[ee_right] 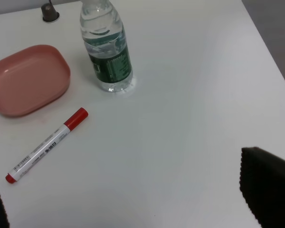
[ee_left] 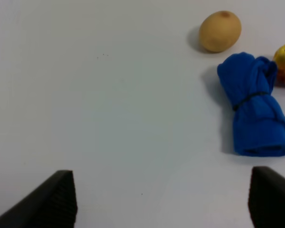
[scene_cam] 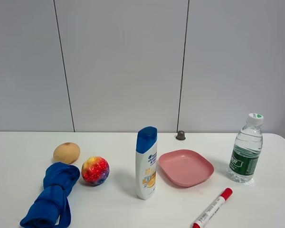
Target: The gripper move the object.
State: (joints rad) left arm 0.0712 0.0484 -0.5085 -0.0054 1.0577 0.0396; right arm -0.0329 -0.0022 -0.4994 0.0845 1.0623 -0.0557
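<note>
— What lies around you, biggest first?

— The white tabletop (scene_cam: 256,209). Then a rolled blue cloth (scene_cam: 52,195) at its left edge, an upright shampoo bottle (scene_cam: 146,163) in the middle, a water bottle (scene_cam: 246,149) standing at the right, and a pink plate (scene_cam: 185,167) between those two.

— Smaller things?

— A red-capped marker (scene_cam: 212,209) lying in front of the plate, a multicoloured ball (scene_cam: 95,170) just beside the cloth, a tan potato (scene_cam: 66,153) just beyond the cloth's far end.

— And your fingers?

— My left fingers (ee_left: 57,199) are partly open and my right fingers (ee_right: 268,183) spread wide, released, holding nothing, above bare tabletop, apart from everything.
</note>
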